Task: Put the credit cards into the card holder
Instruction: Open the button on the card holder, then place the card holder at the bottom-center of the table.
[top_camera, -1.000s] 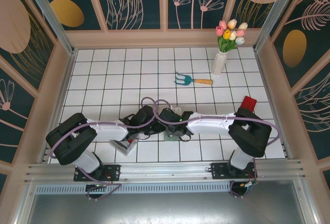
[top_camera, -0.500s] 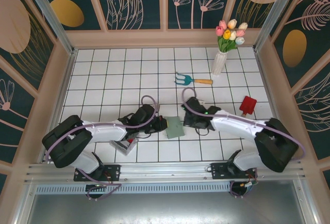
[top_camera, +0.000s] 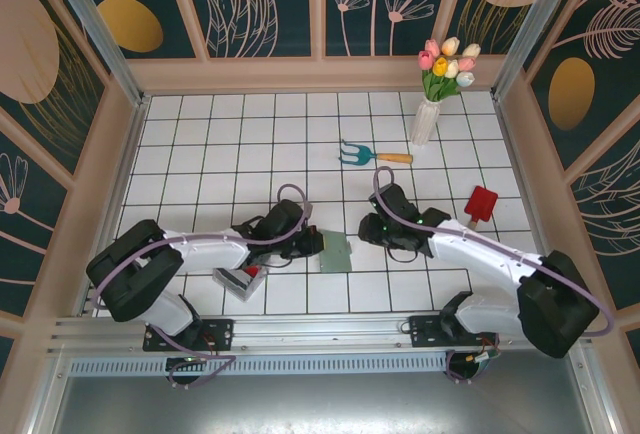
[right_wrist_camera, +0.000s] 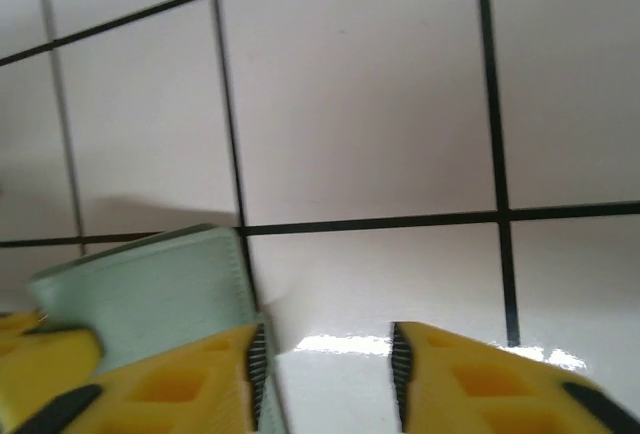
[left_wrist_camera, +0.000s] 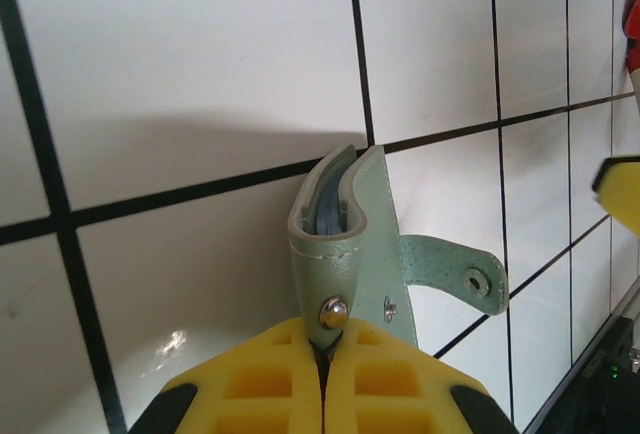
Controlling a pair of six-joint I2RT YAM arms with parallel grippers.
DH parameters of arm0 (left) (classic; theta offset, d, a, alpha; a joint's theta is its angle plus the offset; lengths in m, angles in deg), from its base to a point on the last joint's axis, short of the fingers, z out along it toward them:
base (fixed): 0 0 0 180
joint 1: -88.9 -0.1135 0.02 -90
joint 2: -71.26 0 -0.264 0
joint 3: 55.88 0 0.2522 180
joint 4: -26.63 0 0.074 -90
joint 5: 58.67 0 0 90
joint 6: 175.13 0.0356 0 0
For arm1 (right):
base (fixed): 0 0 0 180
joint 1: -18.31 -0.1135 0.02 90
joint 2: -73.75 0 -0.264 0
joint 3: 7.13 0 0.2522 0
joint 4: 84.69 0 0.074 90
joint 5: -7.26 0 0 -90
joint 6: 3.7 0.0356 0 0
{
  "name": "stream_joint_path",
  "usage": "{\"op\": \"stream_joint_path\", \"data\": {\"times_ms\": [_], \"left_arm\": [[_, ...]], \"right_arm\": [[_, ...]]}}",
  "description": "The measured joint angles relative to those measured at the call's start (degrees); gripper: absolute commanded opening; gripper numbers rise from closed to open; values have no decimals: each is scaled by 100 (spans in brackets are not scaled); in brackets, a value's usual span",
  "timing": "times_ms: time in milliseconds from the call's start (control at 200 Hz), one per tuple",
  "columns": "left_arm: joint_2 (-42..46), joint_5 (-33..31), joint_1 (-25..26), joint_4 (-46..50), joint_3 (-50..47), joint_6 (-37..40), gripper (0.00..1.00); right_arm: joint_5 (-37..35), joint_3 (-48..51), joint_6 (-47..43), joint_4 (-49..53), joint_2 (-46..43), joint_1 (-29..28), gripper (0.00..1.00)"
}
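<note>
Got my left gripper [left_wrist_camera: 322,359] clamped on the edge of the green card holder [left_wrist_camera: 345,224], near the front of the table [top_camera: 250,134] between both arms. My right gripper [right_wrist_camera: 325,359] has its fingers apart, just beside it.

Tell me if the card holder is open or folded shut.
Folded shut, unclasped: the card holder shows both covers together, pinched by the left fingers, with its snap strap sticking out loose.
</note>
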Motion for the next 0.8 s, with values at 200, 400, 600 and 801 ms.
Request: {"op": "stream_joint_path", "data": {"times_ms": [200,400,600,801], "left_arm": [[-26,-9,0,63,129,81,0],[-26,-22,0,85,131,122,0],[-52,-15,0,79,131,140,3],[-79,-9,-4,55,98,140,4]], "right_arm": [[291,-68,-15,-376,-9,-254,65],[138,-516,-83,-352,754,-645,71],[11,-549,-170,-393,997,-778,73],[-22,-566,-229,-398,1491,-782,53]]}}
